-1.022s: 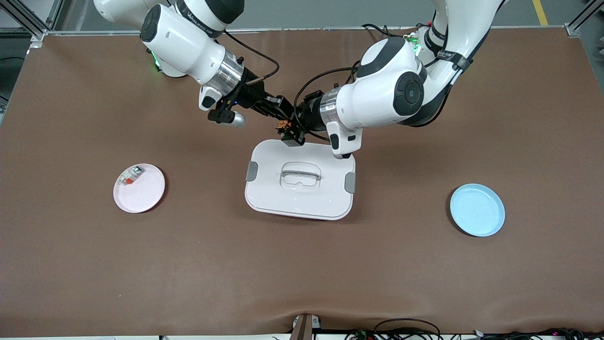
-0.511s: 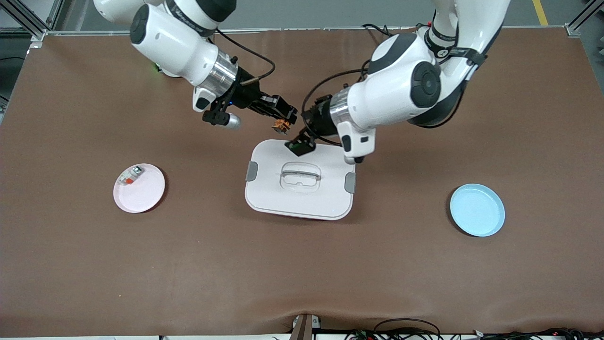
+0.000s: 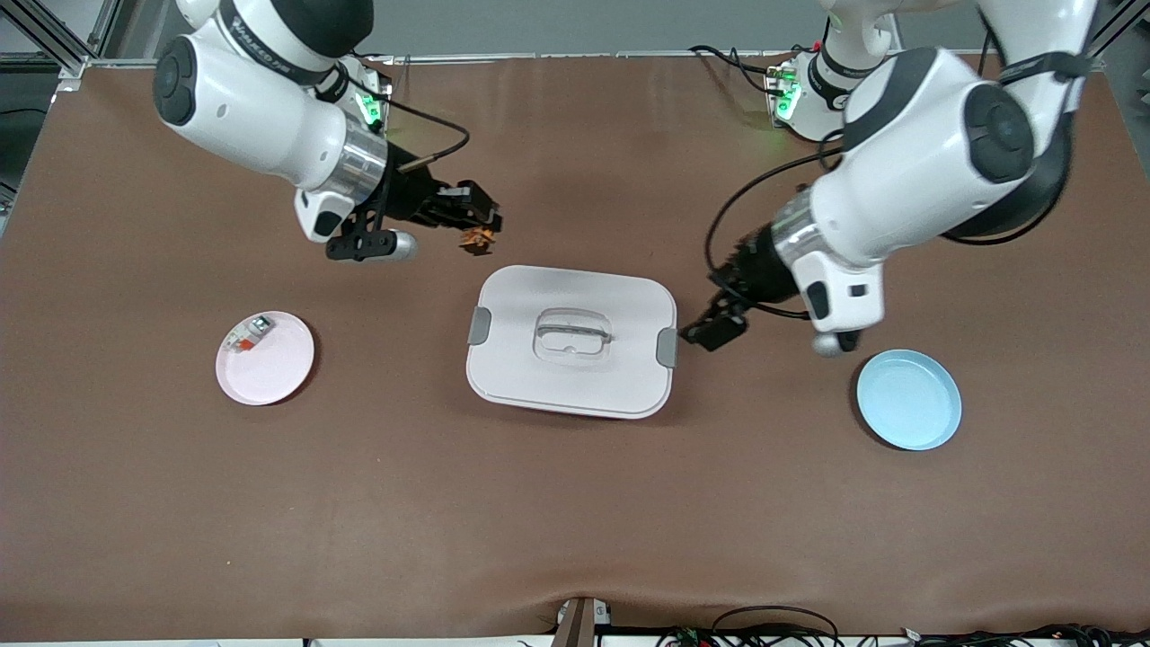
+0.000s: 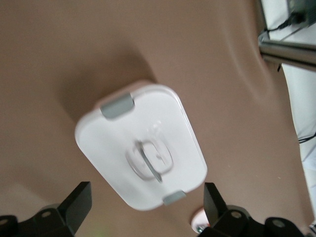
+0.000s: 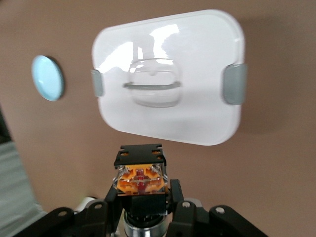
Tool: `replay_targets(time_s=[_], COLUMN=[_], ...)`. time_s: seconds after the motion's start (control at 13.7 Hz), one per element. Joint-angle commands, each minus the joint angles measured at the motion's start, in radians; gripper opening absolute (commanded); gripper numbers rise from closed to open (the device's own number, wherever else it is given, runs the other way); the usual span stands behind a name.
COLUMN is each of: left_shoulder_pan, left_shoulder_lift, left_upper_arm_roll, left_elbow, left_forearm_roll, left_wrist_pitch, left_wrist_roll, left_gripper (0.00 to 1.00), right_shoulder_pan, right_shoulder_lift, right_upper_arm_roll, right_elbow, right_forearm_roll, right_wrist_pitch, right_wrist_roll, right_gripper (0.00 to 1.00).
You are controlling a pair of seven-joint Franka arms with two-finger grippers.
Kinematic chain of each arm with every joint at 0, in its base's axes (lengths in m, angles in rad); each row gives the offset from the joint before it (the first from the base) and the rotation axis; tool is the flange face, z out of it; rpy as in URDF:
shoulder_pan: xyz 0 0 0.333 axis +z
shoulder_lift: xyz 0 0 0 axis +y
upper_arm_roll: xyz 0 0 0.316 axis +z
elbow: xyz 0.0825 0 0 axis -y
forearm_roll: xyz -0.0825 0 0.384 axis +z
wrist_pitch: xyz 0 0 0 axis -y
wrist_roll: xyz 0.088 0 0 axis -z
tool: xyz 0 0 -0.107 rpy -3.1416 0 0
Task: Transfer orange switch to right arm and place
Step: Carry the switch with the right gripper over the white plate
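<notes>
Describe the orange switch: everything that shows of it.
The orange switch is a tiny block with a black body and a clear-looking, glossy orange face with a dark red centre and a flat black top plate. It is clamped in the right claw, whose fingers press its two sides, and it touches nothing else. It hangs in the air over the bare brown table, just off the edge of the white lidded box at the robots' side.
</notes>
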Motion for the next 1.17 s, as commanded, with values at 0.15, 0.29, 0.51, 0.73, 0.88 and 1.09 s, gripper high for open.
replay_targets(time_s=[0.15, 0.29, 0.51, 0.73, 0.88, 1.09], left_shoulder_pan=[0.173, 0.194, 0.234, 0.274, 0.228, 0.037], left_shoulder_lift=[-0.08, -0.088, -0.091, -0.114, -0.154, -0.226], left_upper_arm_roll=[-0.002, -0.002, -0.002, 0.003, 0.101, 0.358], left_elbow=[-0.015, -0.015, -0.021, -0.023, -0.029, -0.067], left_forearm_roll=[0.084, 0.195, 0.296, 0.296, 0.293, 0.279], left_wrist_pitch=[-0.137, -0.183, -0.236, -0.274, -0.282, -0.283], left_wrist_roll=[0.324, 0.419, 0.534, 0.715, 0.827, 1.006], left_gripper=[1.0, 1.0, 1.0, 1.0, 1.0, 1.0], right_shoulder_pan=[-0.148, -0.232, -0.341, -0.397, -0.438, -0.495], right_shoulder_lift=[-0.011, -0.002, 0.044, 0.11, 0.165, 0.248], right_upper_arm_roll=[0.011, 0.011, 0.011, 0.011, 0.013, 0.013], right_elbow=[-0.033, -0.051, -0.12, -0.18, -0.185, -0.198], right_forearm_roll=[-0.255, -0.325, -0.419, -0.583, -0.628, -0.628], right_wrist_pitch=[-0.121, -0.115, 0.023, 0.199, 0.259, 0.38], right_wrist_roll=[-0.455, -0.72, -1.087, -1.292, -1.39, -1.559], right_gripper=[0.0, 0.0, 0.0, 0.0, 0.0, 0.0])
